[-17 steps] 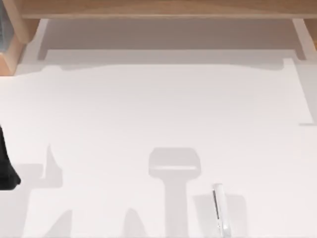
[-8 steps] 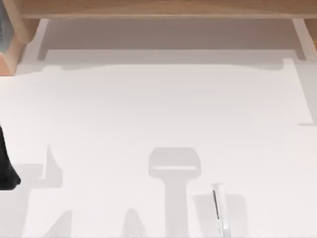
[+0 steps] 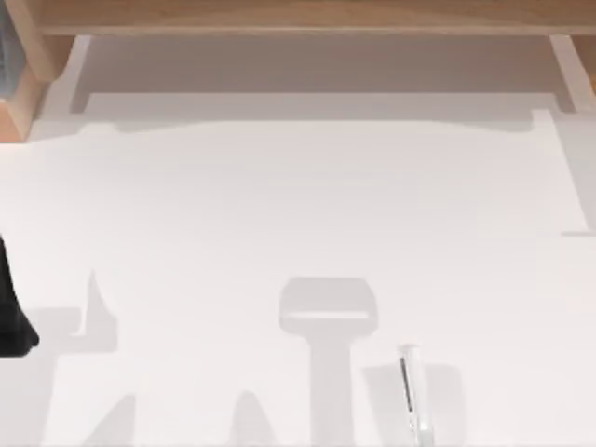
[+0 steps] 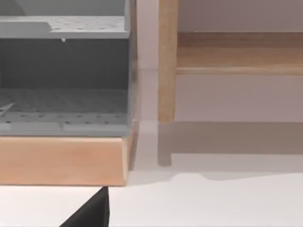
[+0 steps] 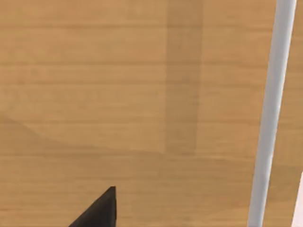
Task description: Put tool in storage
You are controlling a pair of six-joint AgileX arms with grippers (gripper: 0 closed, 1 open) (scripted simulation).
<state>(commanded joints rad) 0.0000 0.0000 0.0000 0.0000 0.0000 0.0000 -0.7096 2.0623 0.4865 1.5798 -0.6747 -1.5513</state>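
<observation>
The tool (image 3: 410, 393) is a thin pale stick with a dark stripe, lying flat on the white table (image 3: 298, 205) near the front edge, right of centre. The grey perforated storage box (image 4: 64, 78) stands on a wooden base (image 4: 61, 158) at the table's far left back corner, where a sliver of it (image 3: 5, 56) shows in the top view. My left arm (image 3: 11, 317) sits at the table's left edge, far from the tool, and a dark part of my left gripper (image 4: 90, 215) faces the storage. A dark part of my right gripper (image 5: 97, 213) hangs over a wooden surface (image 5: 94, 94).
A wooden shelf (image 3: 307, 17) runs along the back of the table, carried by a wooden post (image 4: 166, 61). A broad grey T-shaped shadow (image 3: 328, 321) lies left of the tool. A white pole (image 5: 272, 113) crosses the right wrist view.
</observation>
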